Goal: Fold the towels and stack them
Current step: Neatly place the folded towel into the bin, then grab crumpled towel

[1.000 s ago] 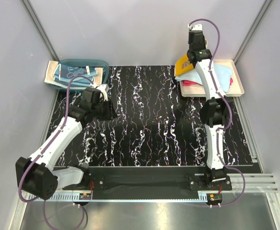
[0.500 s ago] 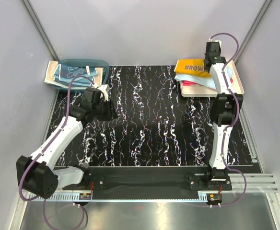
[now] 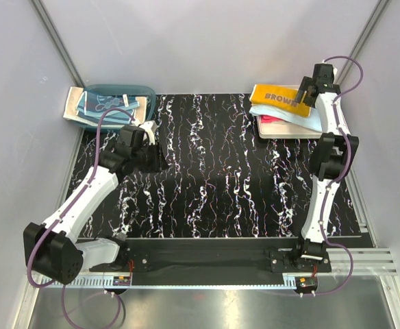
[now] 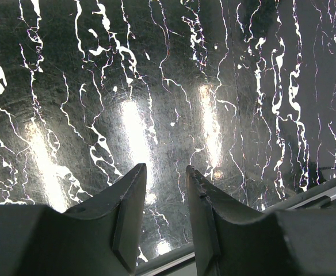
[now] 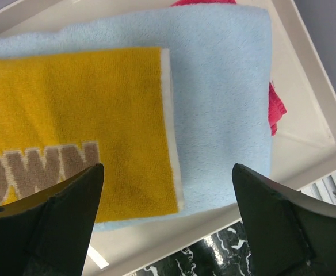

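Observation:
The orange-yellow towel [image 3: 275,96] [image 5: 70,132] with brown lettering lies folded on top of the light blue towel [image 3: 304,118] [image 5: 220,115]. A red towel [image 3: 272,120] [image 5: 276,106] sticks out from under them, all in the cream tray [image 3: 285,135] [image 5: 306,75] at the back right. My right gripper [image 3: 308,89] [image 5: 167,169] hovers wide open over the yellow towel's right edge, holding nothing. Blue and teal towels [image 3: 101,103] sit bunched in the basin. My left gripper [image 3: 157,159] [image 4: 165,168] hangs over the mat, jaws apart and empty.
A translucent teal basin [image 3: 142,90] stands at the back left, with a cream towel hanging over its rim. The black marbled mat [image 3: 220,171] [image 4: 156,86] covers the table. Grey walls and metal posts close in on both sides.
My right gripper swung right over the tray and opened, letting go of the orange-yellow towel, which now lies flat on the light blue one. The left arm has not moved.

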